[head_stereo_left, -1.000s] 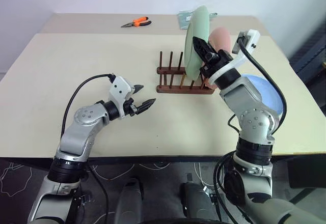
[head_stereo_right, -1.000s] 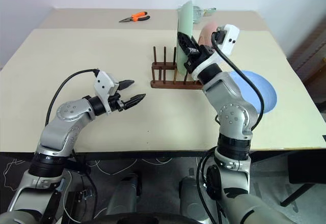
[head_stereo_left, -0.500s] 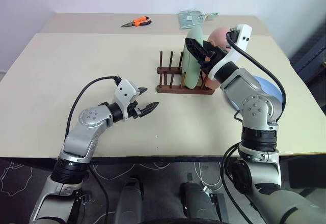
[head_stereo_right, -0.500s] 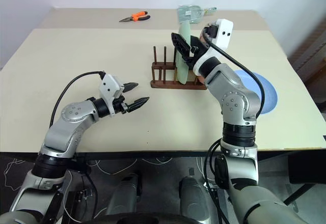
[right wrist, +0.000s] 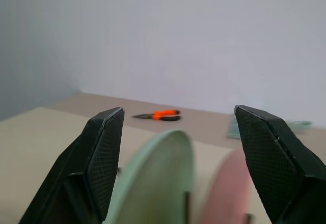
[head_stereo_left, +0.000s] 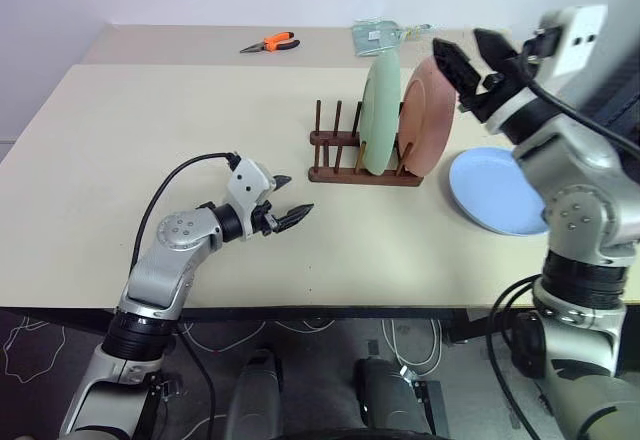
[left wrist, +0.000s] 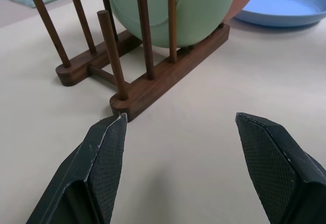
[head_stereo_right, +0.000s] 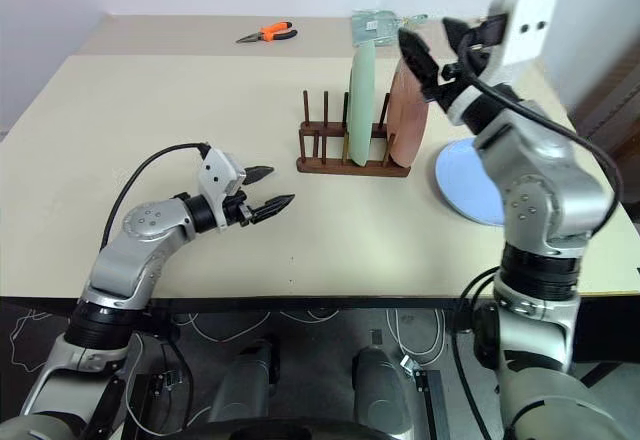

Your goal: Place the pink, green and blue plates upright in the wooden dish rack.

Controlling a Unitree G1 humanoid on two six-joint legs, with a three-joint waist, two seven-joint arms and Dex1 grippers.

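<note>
- The wooden dish rack (head_stereo_left: 362,160) sits at centre frame on the beige surface (head_stereo_left: 150,140); the green plate (head_stereo_left: 381,115) and pink plate (head_stereo_left: 428,113) stand upright in its right-hand slots.
- The blue plate (head_stereo_left: 495,193) lies flat just right of the rack.
- The right hand (head_stereo_left: 478,57), fingers spread and empty, hangs at upper right above the pink plate.
- The left hand (head_stereo_left: 288,201), also spread, hovers at lower left, apart from the rack.
- Orange pliers (head_stereo_left: 268,43) and a clear packet (head_stereo_left: 376,34) lie at the top edge.
</note>
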